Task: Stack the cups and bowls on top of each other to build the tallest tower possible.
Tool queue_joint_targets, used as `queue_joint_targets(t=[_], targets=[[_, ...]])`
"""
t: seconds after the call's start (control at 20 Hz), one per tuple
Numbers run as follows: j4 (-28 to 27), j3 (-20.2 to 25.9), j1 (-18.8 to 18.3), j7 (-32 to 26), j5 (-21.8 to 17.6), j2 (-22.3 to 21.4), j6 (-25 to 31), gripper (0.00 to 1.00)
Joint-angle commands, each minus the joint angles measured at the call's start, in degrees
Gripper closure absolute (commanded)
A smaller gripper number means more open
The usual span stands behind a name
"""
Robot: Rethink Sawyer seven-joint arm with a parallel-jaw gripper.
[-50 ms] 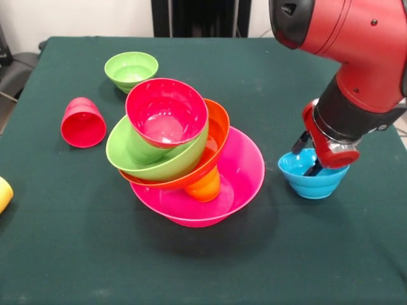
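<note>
Worktop: dark green cloth.
Tower, mid-worktop, leaning, 1: pink bowl as base, holding an orange cup; above it orange bowl, large green bowl, red bowl on top.
Loose bowls, 2: small green behind; blue beside, with the hand dipped inside, fingers apart.
Loose cups, 2: red, tipped over; yellow, at the edge.

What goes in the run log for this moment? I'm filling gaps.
gripper in small blue bowl | tower: pink base, red bowl top | red cup lying loose
</note>
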Motion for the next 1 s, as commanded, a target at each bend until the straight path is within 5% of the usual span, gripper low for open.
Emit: queue_joint_targets(t=[0.05,0.45,1.0], targets=[[5.1,7.3,0.8,4.7,-0.9,0.2,-7.3,0.0],[10.0,9.0,0.9,2.7,0.0,-5.0,-5.7,0.0],[9.0,8.3,1.7,4.4,-0.4,-5.4,-3.5,0.0]])
